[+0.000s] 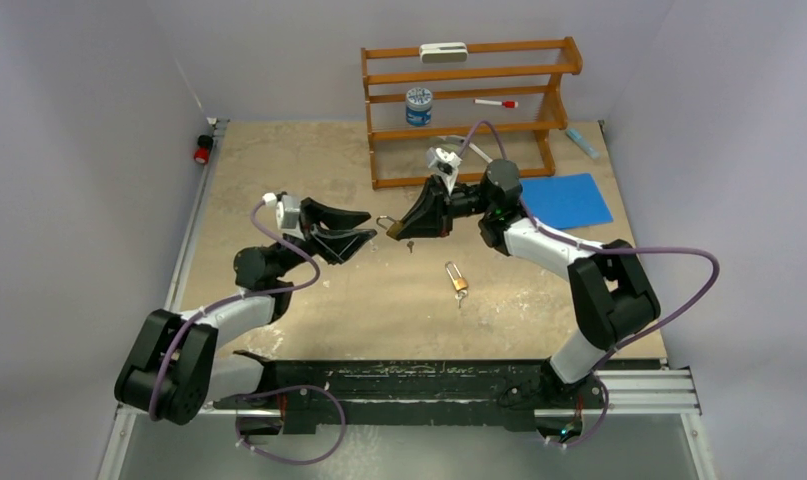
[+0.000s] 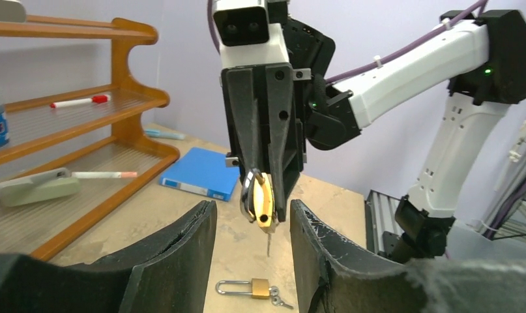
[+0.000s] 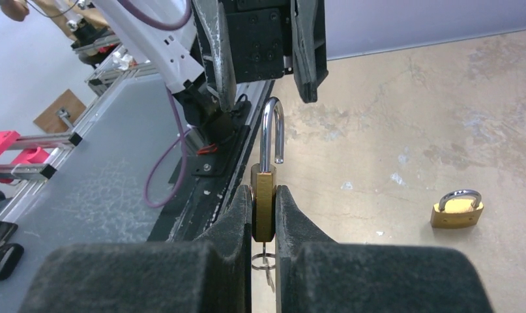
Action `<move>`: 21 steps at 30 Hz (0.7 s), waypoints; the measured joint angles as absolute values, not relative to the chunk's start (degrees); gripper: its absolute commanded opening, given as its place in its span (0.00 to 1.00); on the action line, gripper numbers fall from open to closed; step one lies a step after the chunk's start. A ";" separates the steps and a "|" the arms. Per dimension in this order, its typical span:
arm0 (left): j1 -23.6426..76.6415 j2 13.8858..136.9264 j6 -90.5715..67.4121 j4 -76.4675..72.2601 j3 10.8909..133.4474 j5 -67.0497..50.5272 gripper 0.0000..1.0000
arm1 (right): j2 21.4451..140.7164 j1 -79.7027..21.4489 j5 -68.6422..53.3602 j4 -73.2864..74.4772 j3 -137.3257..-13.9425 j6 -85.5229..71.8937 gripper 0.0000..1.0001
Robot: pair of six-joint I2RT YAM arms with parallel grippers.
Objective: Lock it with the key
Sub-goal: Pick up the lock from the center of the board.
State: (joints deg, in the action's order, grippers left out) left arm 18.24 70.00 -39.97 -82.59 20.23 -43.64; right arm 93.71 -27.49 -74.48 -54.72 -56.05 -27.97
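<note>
Half done: brass padlock [image 3: 263,212] pinched in right tool [image 3: 263,192] above the surface [image 1: 539,290], steel shackle open, small key [image 2: 268,244] hanging beneath; left tool [image 2: 252,225] spread just beside; shackle closure and key turn remain.

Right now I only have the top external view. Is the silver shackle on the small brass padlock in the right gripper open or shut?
Observer: Open. The right wrist view shows the silver shackle standing up, its free end clear of the brass padlock body that the right gripper clamps.
Operator: Is the left gripper touching it?
Observer: No contact visible. The left wrist view frames the lock in the gap of the open left gripper.
Operator: And the second brass padlock on the tabletop?
Observer: The second brass padlock looks shut, with keys lying at its base.
</note>
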 measured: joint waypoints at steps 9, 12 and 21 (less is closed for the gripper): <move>18.06 74.17 -43.83 -87.13 21.23 -46.85 0.45 | 95.44 -26.94 -76.05 -63.11 -56.99 -36.42 0.00; 18.06 75.59 -44.69 -87.18 22.57 -47.29 0.45 | 95.81 -26.94 -76.07 -63.26 -56.99 -36.93 0.00; 18.06 77.58 -45.54 -87.24 24.86 -47.37 0.38 | 95.94 -26.94 -75.07 -59.24 -56.99 -33.39 0.00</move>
State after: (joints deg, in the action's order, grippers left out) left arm 18.06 77.58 -45.54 -87.24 24.86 -47.37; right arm 95.94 -26.94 -75.07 -59.24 -56.99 -33.39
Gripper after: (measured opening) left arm 0.447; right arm 0.079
